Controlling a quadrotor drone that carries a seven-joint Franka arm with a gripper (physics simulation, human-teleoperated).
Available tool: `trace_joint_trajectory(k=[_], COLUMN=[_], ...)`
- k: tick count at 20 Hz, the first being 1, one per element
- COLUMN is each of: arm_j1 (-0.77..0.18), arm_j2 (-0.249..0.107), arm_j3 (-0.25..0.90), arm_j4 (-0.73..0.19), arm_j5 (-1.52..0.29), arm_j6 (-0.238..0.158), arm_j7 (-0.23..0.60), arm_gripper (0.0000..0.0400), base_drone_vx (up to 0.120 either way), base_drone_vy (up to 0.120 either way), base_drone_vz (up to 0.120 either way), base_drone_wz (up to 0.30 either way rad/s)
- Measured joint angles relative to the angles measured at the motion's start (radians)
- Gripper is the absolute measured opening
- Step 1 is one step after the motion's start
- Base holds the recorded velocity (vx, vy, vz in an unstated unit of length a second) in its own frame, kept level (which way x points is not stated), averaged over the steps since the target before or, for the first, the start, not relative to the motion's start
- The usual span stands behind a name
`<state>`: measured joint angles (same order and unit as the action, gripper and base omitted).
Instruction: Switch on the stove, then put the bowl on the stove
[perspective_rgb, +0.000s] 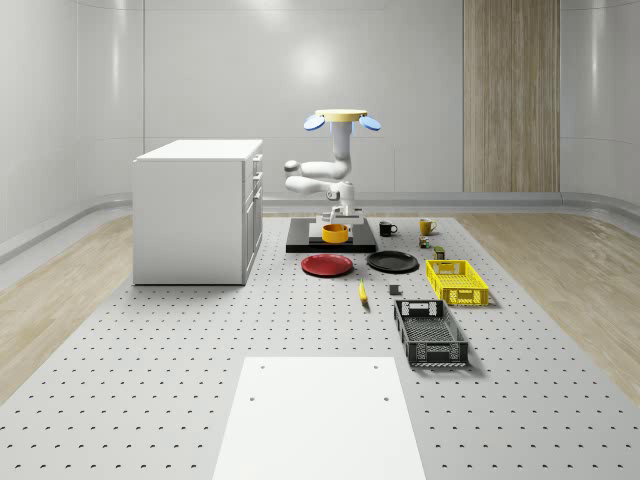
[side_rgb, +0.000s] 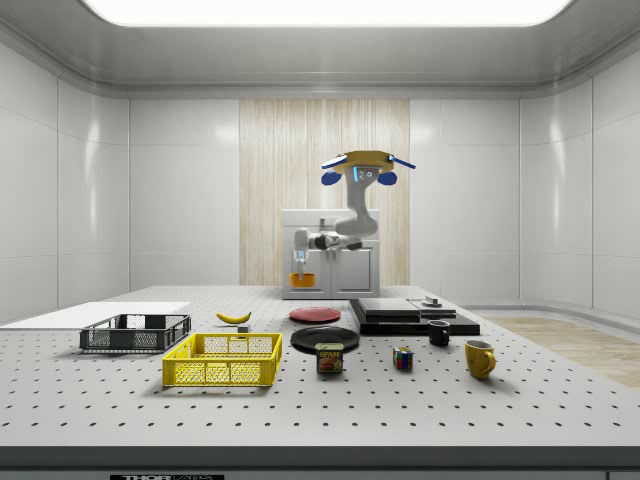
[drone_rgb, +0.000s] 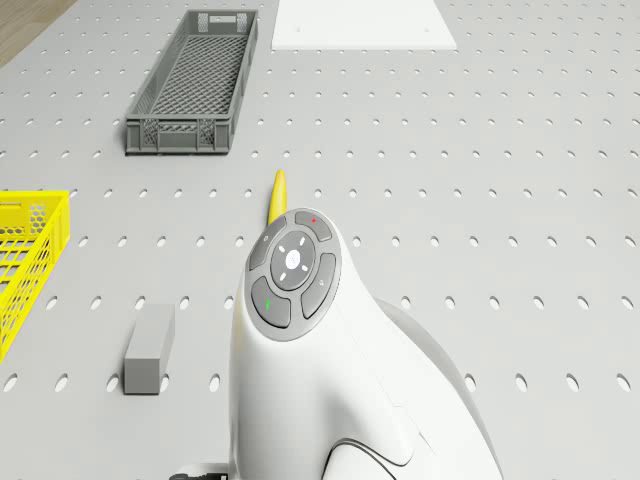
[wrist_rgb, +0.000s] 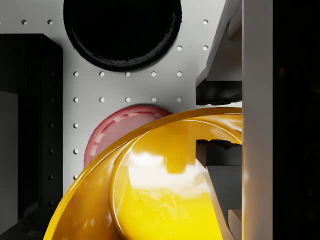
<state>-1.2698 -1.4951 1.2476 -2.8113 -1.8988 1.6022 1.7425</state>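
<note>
Here your drone (perspective_rgb: 341, 118) hovers above the stove (perspective_rgb: 300, 243), beside the cabinet (perspective_rgb: 195, 210), with the arm folded down under it. The end effector (perspective_rgb: 335, 221) is closed on the bowl (perspective_rgb: 335, 233): in the wrist view one finger (wrist_rgb: 220, 90) sits outside the rim and the other inside. The bowl hangs in the air out past the stove's front edge; it does not touch the top.

Just past the stove's front edge lie the red plate (perspective_rgb: 327, 265) and the black plate (perspective_rgb: 392, 262), side by side and near each other. Farther out the surface (perspective_rgb: 150, 380) is open toward the white panel (perspective_rgb: 318, 415).

The yellow crate (perspective_rgb: 456, 281) and the grey crate (perspective_rgb: 429, 333) both look empty. The banana (perspective_rgb: 362, 292) lies on the surface between the red plate and the grey crate.
</note>
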Motion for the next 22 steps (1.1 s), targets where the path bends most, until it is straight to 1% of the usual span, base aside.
trace_joint_trajectory(k=[10,12,22], arm_j1=[-0.001,-0.001,-0.002], arm_j2=[-0.002,-0.003,-0.005], arm_j3=[0.0,0.0,0.001], arm_j4=[0.0,0.0,0.0], arm_j5=[0.001,0.001,0.002], arm_j6=[0.002,0.003,0.005], arm_j7=[0.001,0.001,0.001], arm_gripper=[0.01,0.01,0.01], base_drone_vx=[-0.12,-0.12,-0.12], base_drone_vy=[-0.004,-0.12,0.0], base_drone_vz=[0.0,0.0,0.0], base_drone_wz=[0.0,0.0,0.0])
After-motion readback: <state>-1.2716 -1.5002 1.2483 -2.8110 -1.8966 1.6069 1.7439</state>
